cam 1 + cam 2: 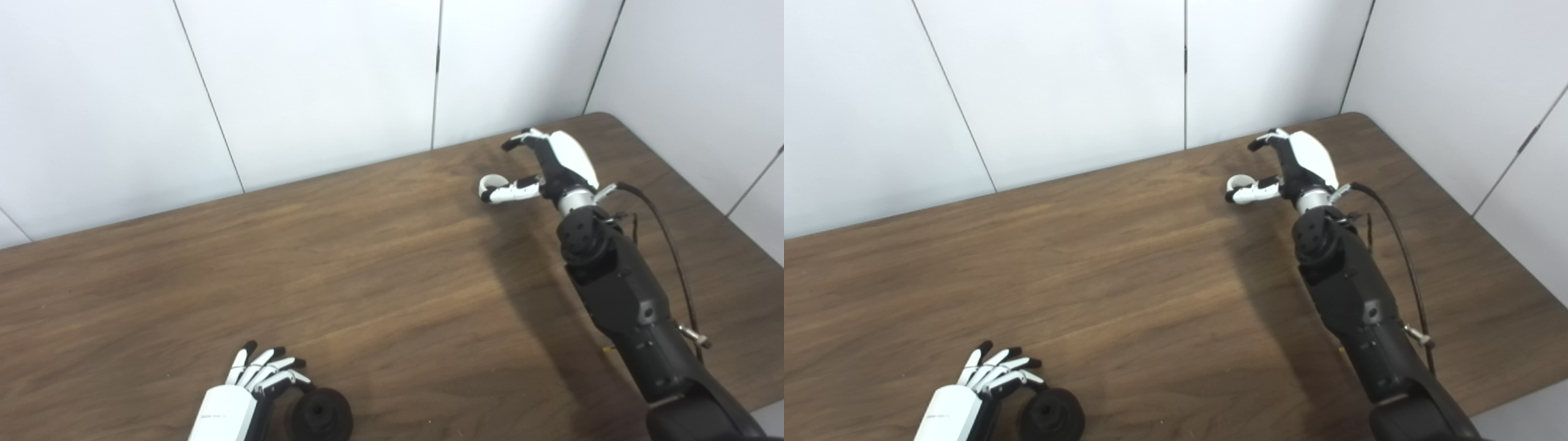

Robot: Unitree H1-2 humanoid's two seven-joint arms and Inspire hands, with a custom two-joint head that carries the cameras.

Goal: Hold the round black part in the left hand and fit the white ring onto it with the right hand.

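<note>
The left hand rests at the near edge of the table, fingers spread and holding nothing, just beside the round black part. Far across, the right hand is open, its thumb tip at the white ring.

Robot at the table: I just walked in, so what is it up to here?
It is getting two parts ready to join. The left hand is beside the round black part at the near edge of the table, fingers apart, not clearly gripping it. The right hand reaches to the far side, its thumb at the white ring.
</note>
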